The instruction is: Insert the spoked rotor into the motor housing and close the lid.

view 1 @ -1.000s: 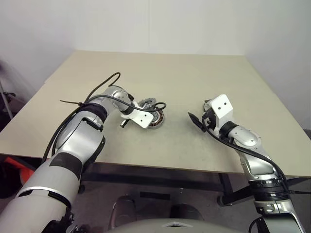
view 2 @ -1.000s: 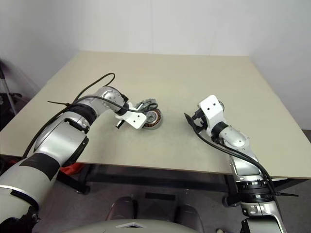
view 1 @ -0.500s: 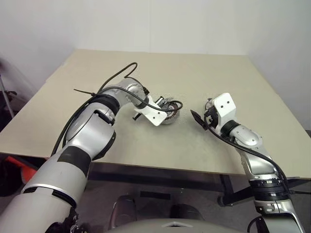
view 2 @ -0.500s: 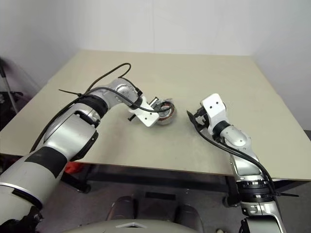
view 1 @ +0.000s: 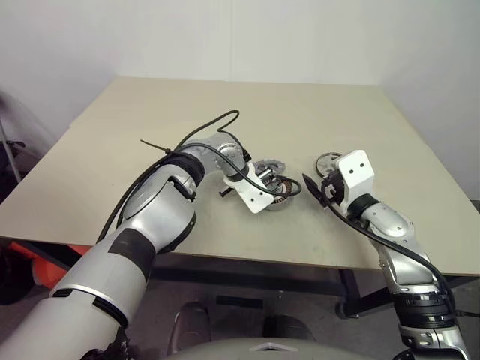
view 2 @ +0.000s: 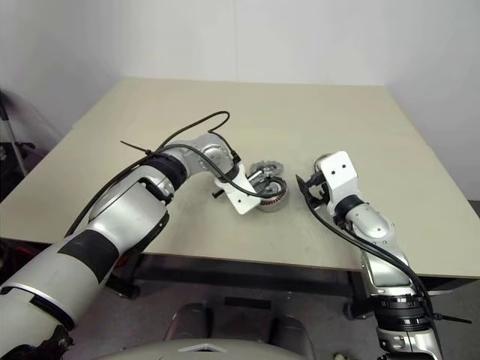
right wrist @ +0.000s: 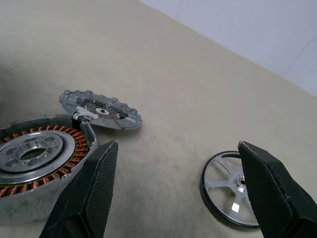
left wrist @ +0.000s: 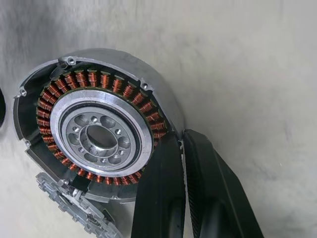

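A beige table (view 1: 150, 120) holds three small metal parts near its middle. The motor housing (left wrist: 94, 134), a short grey cup with a ring of copper windings inside, sits open-topped on the table. The left gripper (left wrist: 184, 163) points steeply down at it, its two black fingers pressed together with the housing's thin wall pinched between the tips. The lid (view 1: 268, 169), a grey disc with a notched edge, lies just beyond the housing on its far side, one edge leaning on it. The spoked rotor (right wrist: 233, 188), a shiny thin-rimmed wheel, lies flat on the table to the right of the housing, apart from it. The right gripper (right wrist: 181, 191) hovers level above the table, jaws spread wide and empty, with the rotor just ahead of it.
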